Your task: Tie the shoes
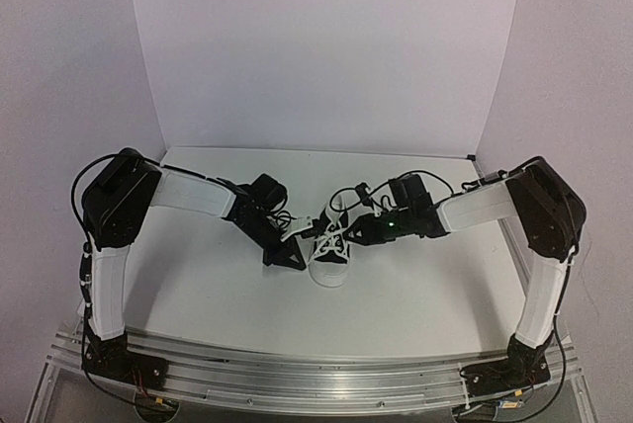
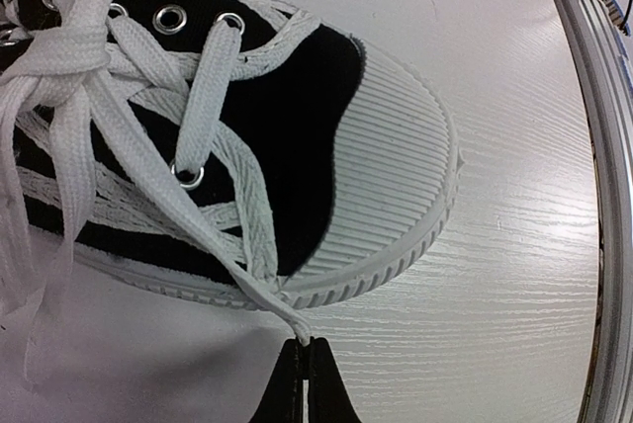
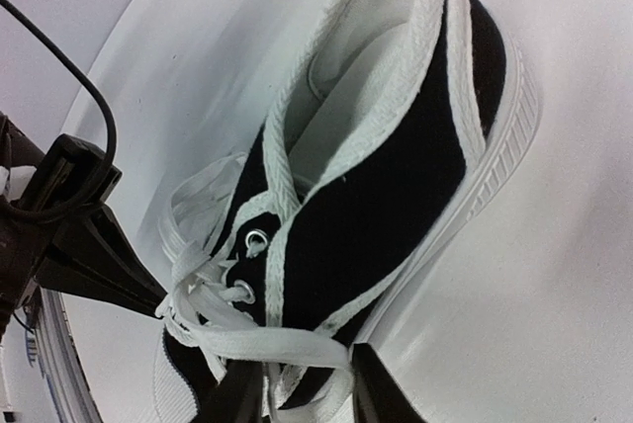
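Crowding the sneaker (image 1: 329, 263): left pincer (image 2: 305, 359), right pincer (image 3: 302, 388), laces (image 2: 129, 146).

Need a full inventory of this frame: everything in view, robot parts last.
sneaker: one, black canvas with white toe cap and sole, centre of the table, toe toward the arm bases
laces: white, threaded through the eyelets, loose ends running off the shoe
table: one, white, under everything
backdrop: white panels, behind and on both sides
rail: one, bare aluminium, near edge
left arm: one, white and black, reaching in from the left
right arm: one, white and black, reaching in from the right
left end effector: black, shut on a lace by the toe
right end effector: black, fingers apart, a lace loop between them
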Available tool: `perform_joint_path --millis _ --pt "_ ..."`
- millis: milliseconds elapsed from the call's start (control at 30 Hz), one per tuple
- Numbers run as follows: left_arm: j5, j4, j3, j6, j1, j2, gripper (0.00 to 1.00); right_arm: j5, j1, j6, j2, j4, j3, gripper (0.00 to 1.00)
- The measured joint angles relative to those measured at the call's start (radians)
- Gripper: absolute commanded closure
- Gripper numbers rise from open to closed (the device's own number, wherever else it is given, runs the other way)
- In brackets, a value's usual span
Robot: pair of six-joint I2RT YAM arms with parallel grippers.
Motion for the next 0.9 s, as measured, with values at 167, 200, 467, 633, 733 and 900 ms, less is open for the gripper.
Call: perform_joint_path --millis 167,200,467,633,733,900 --pt "0.000 0.000 0.000 0.001 0.000 0.000 1.00 0.023 0.002 0.003 -0.006 -0.005 -0.002 0.83" --pt "0.000 0.000 0.000 0.001 0.000 0.000 1.00 0.026 0.002 0.003 -0.012 -0.009 -0.004 0.87" --pt "-0.001 0.000 0.000 0.007 0.000 0.000 1.00 0.031 0.007 0.001 -0.056 -0.034 -0.009 1.00" --pt "0.000 -0.002 0.000 0.027 0.000 0.000 0.93 0.030 0.012 0.002 -0.057 -0.060 -0.009 1.00" --pt "0.024 -0.024 0.004 0.067 0.007 0.000 0.62 0.031 0.014 0.003 -0.057 -0.068 -0.009 1.00" --pt "0.125 -0.109 0.057 0.164 0.052 -0.003 0.48 0.031 0.017 0.014 -0.057 -0.092 -0.009 1.00"
